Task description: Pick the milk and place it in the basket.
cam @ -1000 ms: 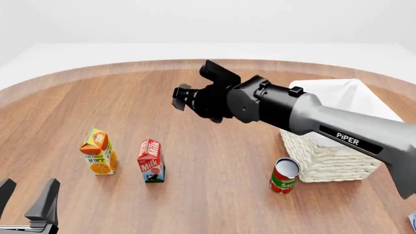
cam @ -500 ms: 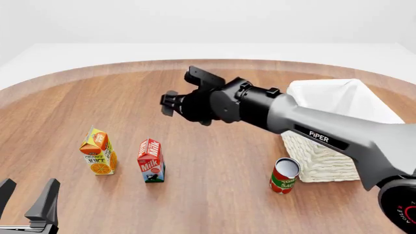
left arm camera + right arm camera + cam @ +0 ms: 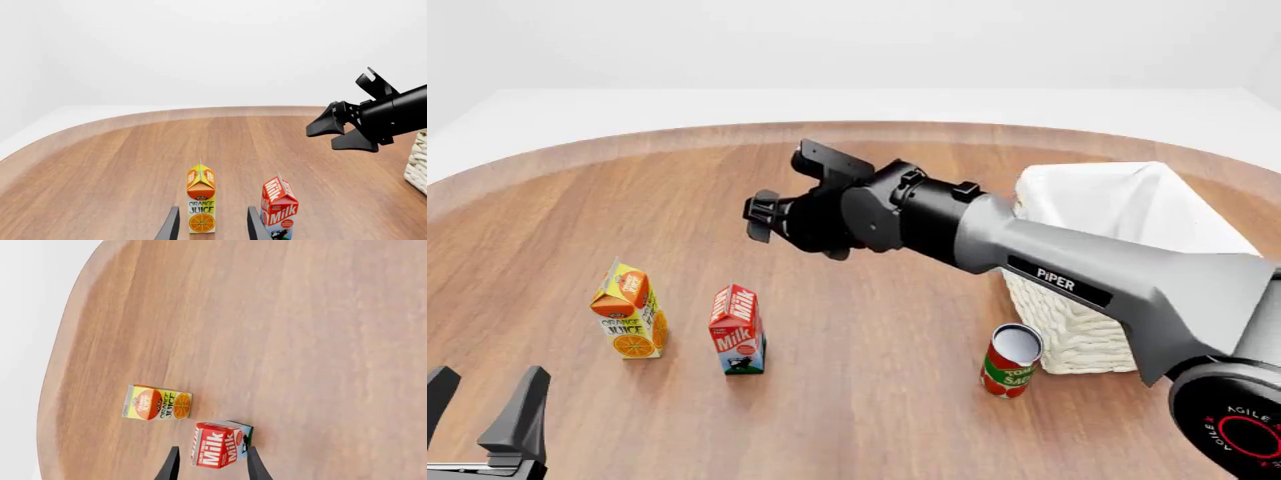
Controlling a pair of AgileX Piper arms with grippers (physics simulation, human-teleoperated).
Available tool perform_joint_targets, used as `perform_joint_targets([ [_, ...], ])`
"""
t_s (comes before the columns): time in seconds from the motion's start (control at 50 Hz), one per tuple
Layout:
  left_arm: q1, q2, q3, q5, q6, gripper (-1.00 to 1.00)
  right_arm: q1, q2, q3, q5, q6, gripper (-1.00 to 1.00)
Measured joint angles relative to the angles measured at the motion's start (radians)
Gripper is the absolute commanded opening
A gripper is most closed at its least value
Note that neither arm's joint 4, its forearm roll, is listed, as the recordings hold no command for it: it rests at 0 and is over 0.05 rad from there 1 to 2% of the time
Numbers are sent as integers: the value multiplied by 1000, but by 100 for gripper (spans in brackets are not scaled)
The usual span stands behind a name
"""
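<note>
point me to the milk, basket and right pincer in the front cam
milk [image 3: 737, 330], front view, red front face with the lettering
basket [image 3: 1094, 325], front view, woven front wall
right pincer [image 3: 761, 214], front view, midway between its dark fingertips

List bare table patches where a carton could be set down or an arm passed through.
Widest bare stretch: between the milk and the tomato sauce can. Also bare: the far side beyond the orange juice carton. Crowded: the narrow gap between the two cartons, and the can almost against the basket.
</note>
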Motion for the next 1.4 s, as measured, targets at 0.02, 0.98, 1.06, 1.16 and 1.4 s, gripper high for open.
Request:
perform_joint_targets([
  [0.02, 0, 0, 0, 0, 0, 100, -1, 2, -1, 0, 0, 100],
  [0.98, 0, 0, 0, 0, 0, 100, 25, 89, -13, -45, 48, 100],
  [1.06, 0, 0, 0, 0, 0, 100, 28, 94, -15, -47, 52, 100],
  [1.16, 0, 0, 0, 0, 0, 100, 30, 100, -16, -50, 56, 100],
  [1.4, 0, 0, 0, 0, 0, 100, 39, 114, -11, -60, 69, 100],
])
